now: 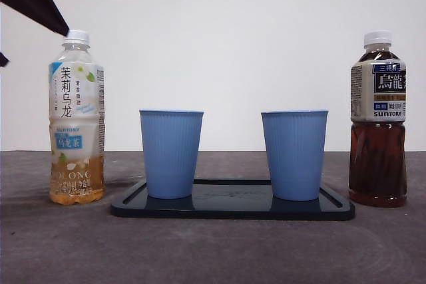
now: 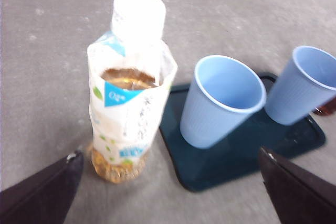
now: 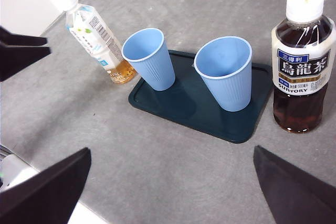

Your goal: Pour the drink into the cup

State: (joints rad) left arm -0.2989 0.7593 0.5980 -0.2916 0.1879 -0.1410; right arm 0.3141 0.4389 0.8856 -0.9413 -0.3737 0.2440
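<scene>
Going left to right across the front view: at about 9 o'clock stands the jasmine oolong bottle (image 1: 76, 118), upright on the grey table (image 1: 213, 251), white cap on, with only a shallow band of pale tea in its base. Above it, at 11 o'clock, a dark wedge of the left gripper (image 2: 168, 182) enters from the top corner, its tip just beside the cap; I read it as the left one because the left wrist view looks obliquely down on this bottle. There the two jaws stand wide apart with the bottle between and beyond them, touching nothing.

Next, near the centre, the dark tray (image 1: 233, 209) carries the left blue cup (image 1: 171, 153) and, toward 3 o'clock of it, the right blue cup (image 1: 293, 154). Both are upright and apart from each other, and the wrist views show their insides empty.

At 3 o'clock of the picture stands the dark oolong bottle (image 1: 378, 118), upright, capped, mostly full, just beside the tray's end.

The right gripper (image 3: 168, 182) hangs high, well apart from everything, its jaws spread wide and holding nothing.

As I judge it, the task has barely begun: no bottle is grasped, both caps look in place, no drink is in either cup. Left to do: close on a bottle, likely the jasmine one, get it open, lift, tilt over a cup
</scene>
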